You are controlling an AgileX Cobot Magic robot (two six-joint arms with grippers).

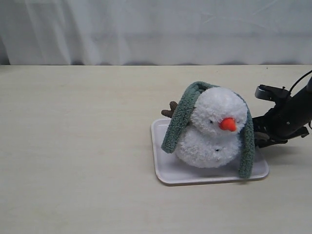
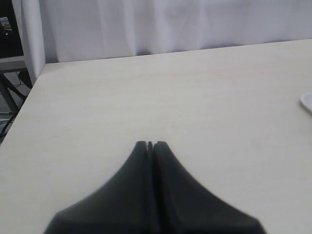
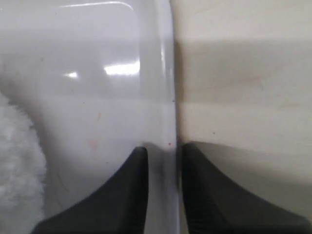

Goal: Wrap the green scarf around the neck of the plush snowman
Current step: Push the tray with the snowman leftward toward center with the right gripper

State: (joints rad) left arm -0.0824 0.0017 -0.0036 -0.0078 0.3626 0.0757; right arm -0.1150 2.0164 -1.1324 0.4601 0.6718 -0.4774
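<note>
Grey-green fleece: the green scarf (image 1: 181,117), exterior view, lies over the crown of the plush snowman (image 1: 214,131). Its ends hang left and right, uncrossed, so the wrap is not yet made. The snowman sits on a white tray (image 1: 168,175), right of centre. The right gripper (image 1: 261,136) is low beside the scarf's right end, probably to take the tray.

Left wrist view: left gripper (image 2: 150,144) closed, empty, over bare table (image 2: 146,87).

Right wrist view: jaws slightly parted astride the tray rim; contact unclear.

Table (image 1: 73,146): pale wood-grain top, matte, and I see it run back to a white curtain (image 1: 146,29). Lying directly on it I see one white tray (image 1: 165,171): rectangular, rounded corners, raised rim, glossy, flat on the top, right of centre in exterior view. Right wrist view has its rim next to bare tabletop. Left wrist view catches just a corner.
</note>
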